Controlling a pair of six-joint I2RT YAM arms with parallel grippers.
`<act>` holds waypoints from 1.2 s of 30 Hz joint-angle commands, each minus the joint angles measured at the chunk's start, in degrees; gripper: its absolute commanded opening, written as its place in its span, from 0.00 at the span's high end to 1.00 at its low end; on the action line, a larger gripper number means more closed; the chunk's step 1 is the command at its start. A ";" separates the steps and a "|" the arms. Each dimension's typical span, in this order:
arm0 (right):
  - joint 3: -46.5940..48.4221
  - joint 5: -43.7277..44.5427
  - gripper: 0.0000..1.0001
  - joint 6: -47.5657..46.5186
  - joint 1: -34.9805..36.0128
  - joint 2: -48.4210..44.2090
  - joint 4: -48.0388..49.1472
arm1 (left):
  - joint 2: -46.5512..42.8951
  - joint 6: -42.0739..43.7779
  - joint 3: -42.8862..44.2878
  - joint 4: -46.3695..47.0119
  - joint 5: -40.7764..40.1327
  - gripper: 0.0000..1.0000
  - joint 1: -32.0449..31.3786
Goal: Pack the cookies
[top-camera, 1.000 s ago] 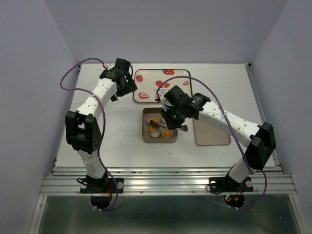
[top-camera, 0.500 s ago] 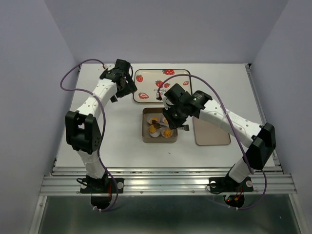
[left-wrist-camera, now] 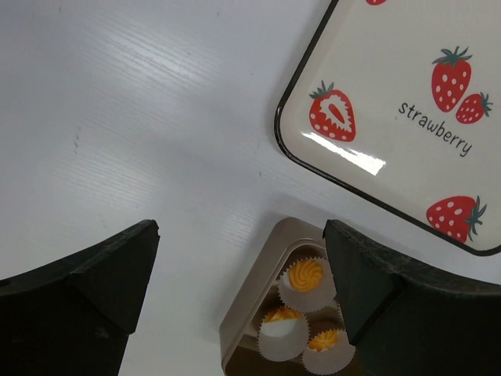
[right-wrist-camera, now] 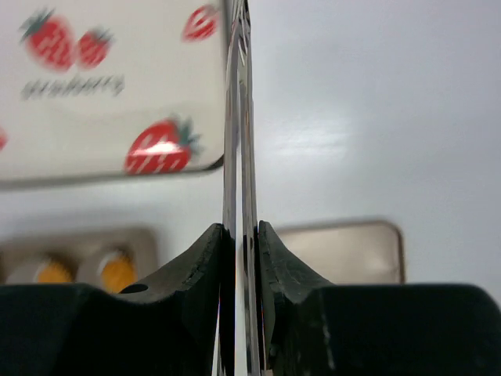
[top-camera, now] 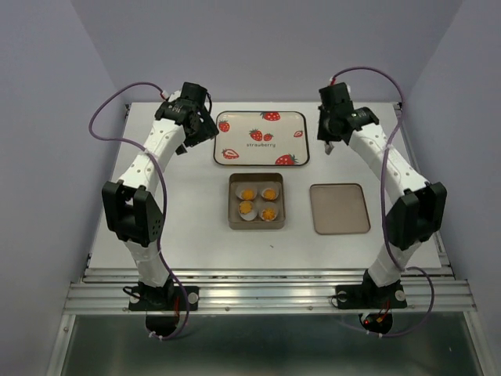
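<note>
Several orange-yellow cookies (top-camera: pixel 247 193) sit in white paper cups inside the tan tin (top-camera: pixel 233 222) at the table's middle. Three of the cookies (left-wrist-camera: pixel 305 274) show between my left fingers, and two cookies (right-wrist-camera: pixel 117 270) appear blurred in the right wrist view. My left gripper (top-camera: pixel 200 129) hangs open and empty by the strawberry tray's left edge, behind the tin (left-wrist-camera: pixel 254 294). Far from the tin, at the back right, my right gripper (top-camera: pixel 329 141) is shut on thin metal tongs (right-wrist-camera: pixel 239 117), whose blades stick out ahead of the gripper (right-wrist-camera: pixel 241 231).
A strawberry-printed tray (top-camera: pixel 261 138) lies behind the tin and fills the upper right of the left wrist view as the tray (left-wrist-camera: pixel 391 78). The tin's flat tan lid (top-camera: pixel 340 208) rests to the right of the tin. Purple cables loop over both arms.
My right arm has lifted off the tin and swung to the back right with the tongs. All the cookies now show uncovered. The left arm has shifted slightly back.
</note>
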 commanded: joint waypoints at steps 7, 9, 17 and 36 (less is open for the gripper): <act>20.00 3.20 0.74 -8.96 -18.79 28.02 13.00 | 0.29 -1.44 2.32 -2.89 -2.88 0.01 -0.32; 20.62 0.83 0.73 -8.86 -21.51 30.75 13.53 | -0.49 -2.32 0.65 -1.66 -2.18 0.01 -0.32; 15.26 -4.01 0.72 -16.06 -22.05 33.49 21.44 | -1.99 -2.50 -2.87 0.45 -2.61 0.01 -0.50; 12.89 -6.83 0.36 -14.84 -22.05 34.81 24.43 | -3.92 -0.57 -6.74 1.95 -2.70 0.01 -0.50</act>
